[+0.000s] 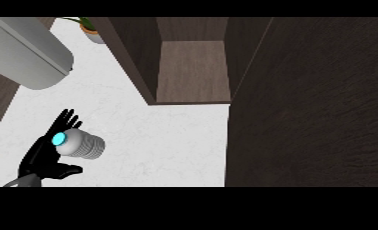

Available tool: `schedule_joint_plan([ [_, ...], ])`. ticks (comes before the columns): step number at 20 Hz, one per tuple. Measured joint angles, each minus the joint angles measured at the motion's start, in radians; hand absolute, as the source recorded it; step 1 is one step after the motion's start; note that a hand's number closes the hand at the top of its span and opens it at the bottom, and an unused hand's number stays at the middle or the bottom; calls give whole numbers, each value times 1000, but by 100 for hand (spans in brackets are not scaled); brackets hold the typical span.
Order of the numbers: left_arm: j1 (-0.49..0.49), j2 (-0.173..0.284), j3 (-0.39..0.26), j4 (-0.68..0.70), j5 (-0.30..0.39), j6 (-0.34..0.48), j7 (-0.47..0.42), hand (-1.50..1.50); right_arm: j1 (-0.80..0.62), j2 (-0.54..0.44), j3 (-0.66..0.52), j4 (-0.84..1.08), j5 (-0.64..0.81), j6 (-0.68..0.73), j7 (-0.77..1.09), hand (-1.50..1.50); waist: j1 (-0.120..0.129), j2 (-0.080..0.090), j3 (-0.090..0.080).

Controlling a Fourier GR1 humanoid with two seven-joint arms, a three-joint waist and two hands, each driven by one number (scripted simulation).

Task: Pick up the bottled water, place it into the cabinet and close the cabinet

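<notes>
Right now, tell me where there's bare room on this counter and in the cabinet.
The white counter lies bare between the bottled water and the cabinet door, and up toward the potted plant. The open cabinet shelf shows nothing on it. It is crowded at lower left, where the left robot hand meets the bottle.

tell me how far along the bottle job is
Early stage. Done: nothing yet; the cabinet stands open with its shelf bare. In hand: the left hand is beside the water bottle on the white counter, fingers straight, not yet curled round it. Left: grasp and lift the bottle, set it in the cabinet, then shut the door. The right hand is out of view.
</notes>
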Motion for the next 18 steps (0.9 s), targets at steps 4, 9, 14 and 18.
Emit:
schedule_joint_plan([
  [4, -31, -2, -11, 66, -12, 14, -32, -150, -7, 8, 17, 7, 16, -6, 2, -150, -2, 1, 0],
  [9, -44, -12, -19, 102, -10, 15, -54, -150, 17, 5, 25, -2, 11, 1, -6, -150, -1, -2, 4],
  [14, -73, -17, -13, 132, 17, -28, -25, -150, 5, 11, 27, 17, 19, -4, -15, -150, -2, -1, 5],
  [18, -79, -28, -17, 135, 29, -50, -13, -150, -14, 16, 28, 29, 16, -12, -6, -150, 1, -2, 7],
])
